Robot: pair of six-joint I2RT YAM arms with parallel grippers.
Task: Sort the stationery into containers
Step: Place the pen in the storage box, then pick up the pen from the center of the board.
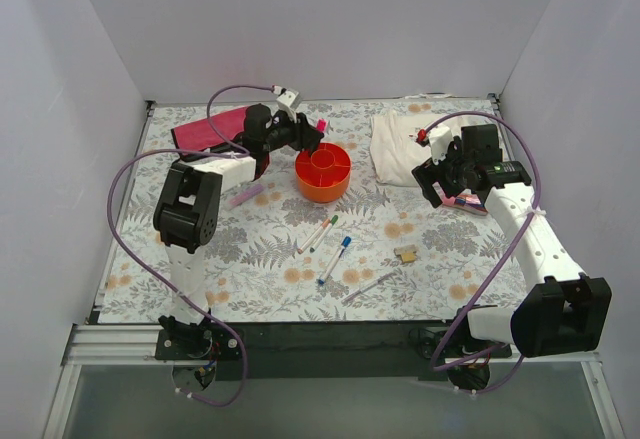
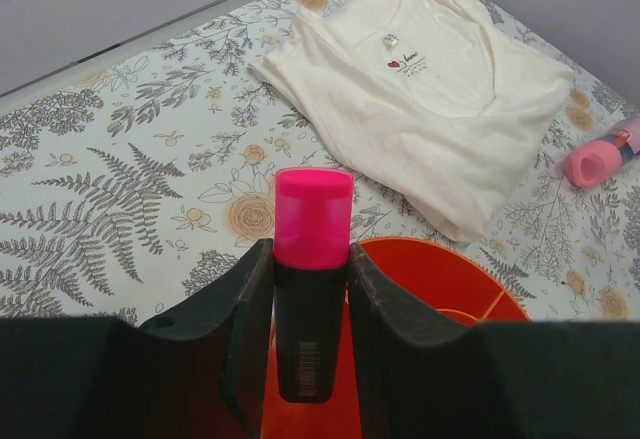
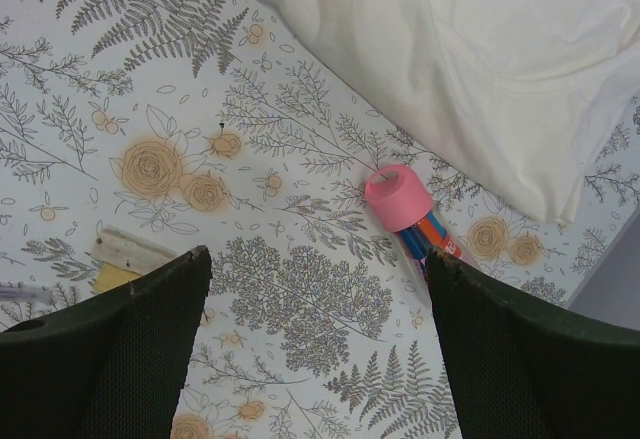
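Note:
My left gripper [image 1: 306, 131] is shut on a pink highlighter [image 1: 321, 124], held just behind and above the round orange-red tub [image 1: 322, 189]. In the left wrist view the highlighter [image 2: 313, 221] stands between my fingers, pink cap outward, over the tub [image 2: 430, 271]. My right gripper [image 1: 445, 177] is open and empty, well above the mat. A pink-capped stick [image 3: 398, 197] lies by its right finger [image 3: 520, 359]. Red [image 1: 313, 234], green [image 1: 325, 231] and blue [image 1: 336, 257] capped markers, a grey pen [image 1: 370, 286], a tan block [image 1: 406, 254] and a lilac highlighter [image 1: 246, 194] lie on the mat.
A folded white shirt [image 1: 402, 144] lies at the back right, just behind the right gripper. A magenta cloth [image 1: 208, 129] lies at the back left. White walls close in the table on three sides. The tan block also shows in the right wrist view [image 3: 125, 257].

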